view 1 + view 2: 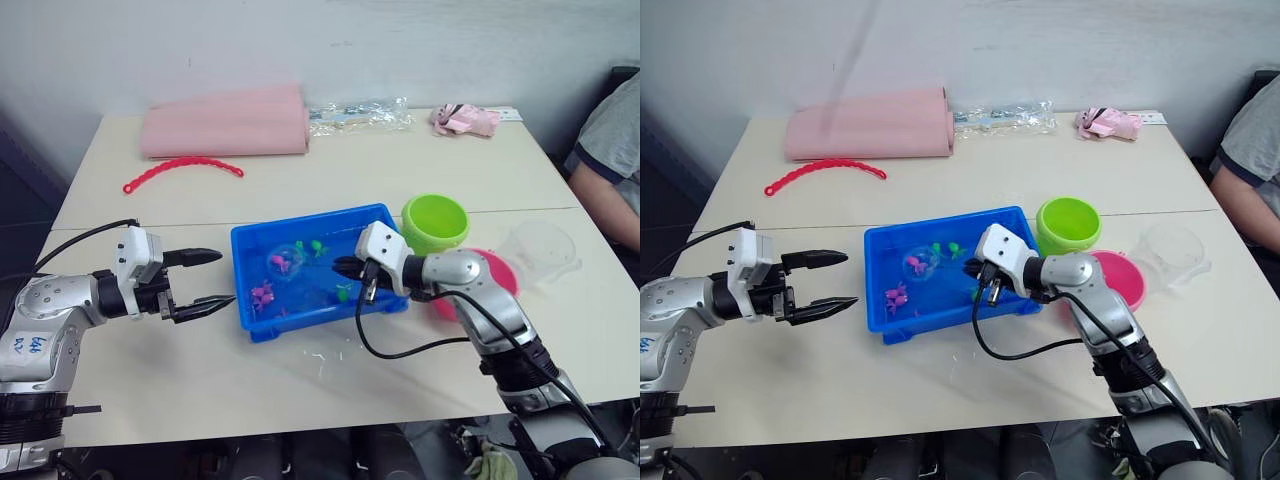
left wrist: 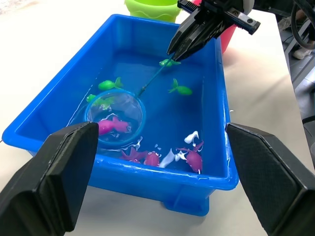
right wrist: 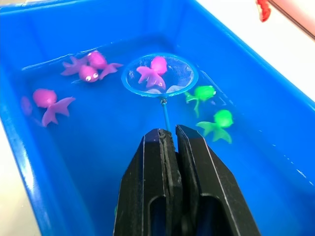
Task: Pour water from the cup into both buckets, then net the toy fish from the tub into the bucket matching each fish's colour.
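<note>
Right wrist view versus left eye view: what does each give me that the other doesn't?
Right wrist view gives a closer look at a pink fish sitting in the net hoop, and the right claw clamped on its handle. Left eye view, unlike the right wrist view, shows the green bucket, pink bucket, cup and open left claw. Both show the tub.

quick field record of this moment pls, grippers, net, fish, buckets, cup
left gripper: open, beside the tub, holding nothing
right gripper: shut on the net's handle
net: in the tub, one pink fish in the hoop
other fish: pink and green, loose in the water
green bucket: behind the right arm
pink bucket: beside the green one
cup: beside the pink bucket
</note>
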You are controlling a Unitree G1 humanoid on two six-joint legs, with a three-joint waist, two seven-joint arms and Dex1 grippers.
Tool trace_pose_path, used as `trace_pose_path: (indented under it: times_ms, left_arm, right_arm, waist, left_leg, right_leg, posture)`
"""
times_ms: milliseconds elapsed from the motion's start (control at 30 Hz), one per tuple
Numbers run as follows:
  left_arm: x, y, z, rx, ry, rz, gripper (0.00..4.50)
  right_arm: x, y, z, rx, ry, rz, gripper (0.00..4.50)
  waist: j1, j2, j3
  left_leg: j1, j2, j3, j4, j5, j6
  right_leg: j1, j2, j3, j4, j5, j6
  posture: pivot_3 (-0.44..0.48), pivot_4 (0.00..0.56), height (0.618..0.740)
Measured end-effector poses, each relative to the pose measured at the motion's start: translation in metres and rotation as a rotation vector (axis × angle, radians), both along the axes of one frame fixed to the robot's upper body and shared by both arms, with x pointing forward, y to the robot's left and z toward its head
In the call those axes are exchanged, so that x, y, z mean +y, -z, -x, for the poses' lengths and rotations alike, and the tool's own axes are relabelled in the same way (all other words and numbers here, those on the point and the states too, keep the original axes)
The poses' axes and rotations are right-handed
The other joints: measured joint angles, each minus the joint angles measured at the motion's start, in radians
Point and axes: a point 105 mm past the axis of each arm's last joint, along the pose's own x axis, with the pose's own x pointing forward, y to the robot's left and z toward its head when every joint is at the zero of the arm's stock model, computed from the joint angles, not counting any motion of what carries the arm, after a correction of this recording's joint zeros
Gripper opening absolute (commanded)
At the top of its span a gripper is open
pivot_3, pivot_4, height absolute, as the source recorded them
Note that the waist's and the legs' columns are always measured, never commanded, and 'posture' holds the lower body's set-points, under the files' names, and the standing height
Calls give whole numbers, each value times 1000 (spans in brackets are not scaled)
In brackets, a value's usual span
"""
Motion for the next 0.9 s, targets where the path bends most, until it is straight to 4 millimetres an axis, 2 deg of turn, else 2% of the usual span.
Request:
trace_pose_path:
  times_ms: [100, 200, 467, 567, 667, 900]
  left_arm:
    - [0, -2, -1, -5, 1, 2, 4475]
    - [-2, -6, -4, -13, -6, 27, 4475]
    - [-31, -24, -11, -39, 36, 185, 4475]
    - [-40, -33, -15, -51, 53, 223, 4475]
    - [-52, -35, -17, -43, 101, 247, 4475]
    - [-91, -41, -20, -34, 263, 281, 4475]
  right_arm:
    - [-9, -1, 4, 15, 7, -20, 0]
    - [-25, -11, 12, -6, 18, -45, 0]
    - [-66, -30, 44, -48, 107, -173, 0]
    - [-87, -42, 57, -87, 178, -228, 0]
    - [-111, -46, 70, -105, 275, -231, 0]
    - [-164, -41, 115, -110, 550, -274, 0]
  waist:
    - [2, 0, 0]
    - [4, 0, 0]
    - [6, 0, 0]
    - [6, 0, 0]
    - [9, 0, 0]
    - [45, 0, 0]
  left_leg:
    - [0, 0, 0, 0, 0, 0]
    - [0, 0, 0, 0, 0, 0]
    - [0, 0, -1, 0, 0, 0]
    - [1, 0, -1, 0, 0, 0]
    - [1, -1, -1, 0, 0, 0]
    - [2, -1, -2, 0, 0, 1]
  right_leg:
    - [0, 0, 0, 0, 0, 0]
    - [0, -1, 0, -1, 0, 0]
    - [1, 0, 0, 0, 0, 0]
    - [2, 0, 0, -1, 0, 0]
    - [2, 0, 0, -1, 0, 0]
    - [5, 2, 1, -2, 0, 1]
  posture:
    - [0, 150, 740]
    - [0, 150, 740]
    - [0, 150, 740]
    - [0, 150, 740]
    - [0, 150, 740]
    - [0, 150, 740]
